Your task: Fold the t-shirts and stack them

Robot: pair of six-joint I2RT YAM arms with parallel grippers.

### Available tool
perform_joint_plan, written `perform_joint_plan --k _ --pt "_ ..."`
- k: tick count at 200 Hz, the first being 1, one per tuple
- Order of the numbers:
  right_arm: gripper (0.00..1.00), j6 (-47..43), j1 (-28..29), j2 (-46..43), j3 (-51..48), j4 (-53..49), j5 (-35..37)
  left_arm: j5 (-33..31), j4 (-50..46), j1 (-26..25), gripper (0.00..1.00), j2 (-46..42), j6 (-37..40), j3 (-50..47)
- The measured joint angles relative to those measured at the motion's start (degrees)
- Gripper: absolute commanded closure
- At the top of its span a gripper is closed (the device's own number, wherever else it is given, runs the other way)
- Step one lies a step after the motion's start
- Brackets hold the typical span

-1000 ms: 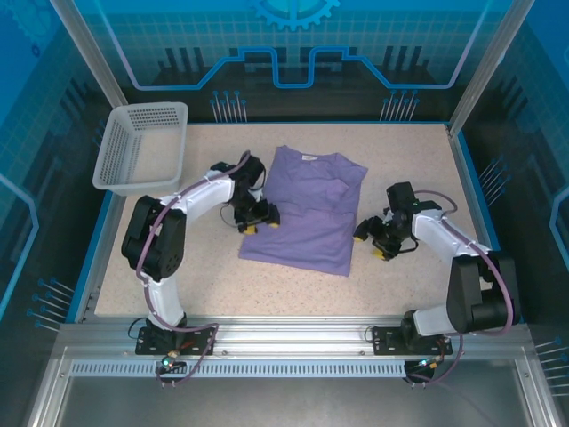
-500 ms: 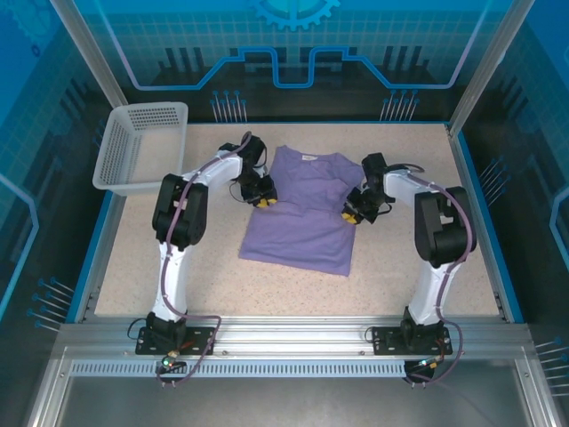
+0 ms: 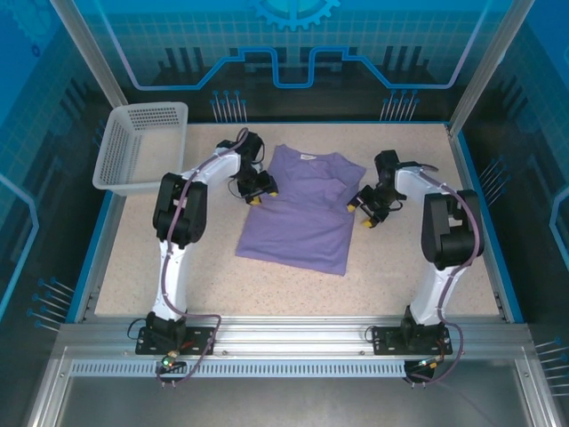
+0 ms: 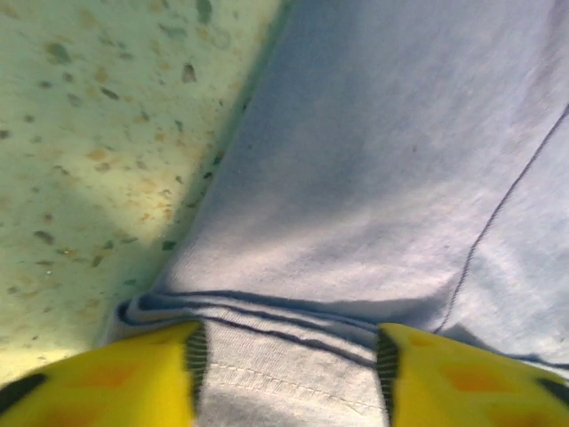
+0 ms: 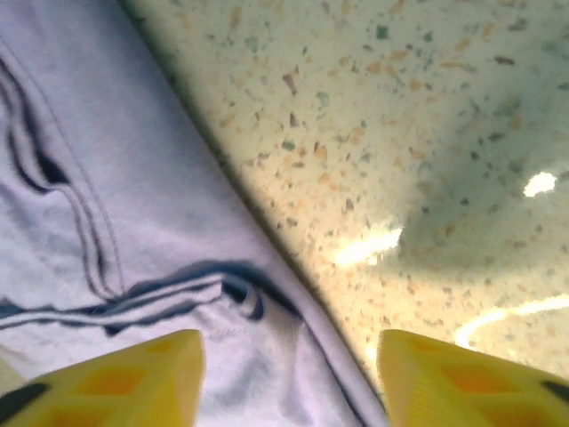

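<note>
your t-shirt lies spread flat in the middle of the bench, neck to the far side and hem to the near side, with its white neck label at the collar. the right sleeve looks folded in over the chest, so that side shows a doubled layer.

your left claw sits at the shirt's far left edge, by the shoulder. in the left wrist view its yellow fingers stand apart, and a stitched, folded edge of lavender cloth lies in the gap between them; they are not pinched on it. speckled bench shows to the left of the cloth.

your right claw is at the shirt's far right edge, beside the folded sleeve. in the right wrist view its yellow fingers are also spread wide. the left one is over cloth and the right one over bare bench, with the shirt's rumpled edge running between them. nothing is gripped.

a pale mesh basket stands at the far left corner of the bench, well apart from the shirt.
</note>
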Motion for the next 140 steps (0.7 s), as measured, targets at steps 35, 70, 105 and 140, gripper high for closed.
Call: perform_joint_plan --k 35,70,105,140 --pt "0.21 -2.6 1.3 -13.0 -10.2 3.5 -1.7 -0.1 0.5 2.2 0.14 -10.9 -0.4 -7.0" --pt "0.23 -6.6 8.5 -18.5 -19.9 4.3 -5.6 1.3 1.9 4.7 0.36 -25.9 0.2 -22.4" --pt "0.27 -7.0 13.4 -20.2 -28.5 4.2 -6.8 5.1 3.3 6.4 0.43 -32.6 -0.1 -41.6" --pt "0.35 -6.5 15.8 -20.0 -29.9 5.3 -7.4 9.4 4.5 7.9 0.42 -32.9 -0.2 -49.2"
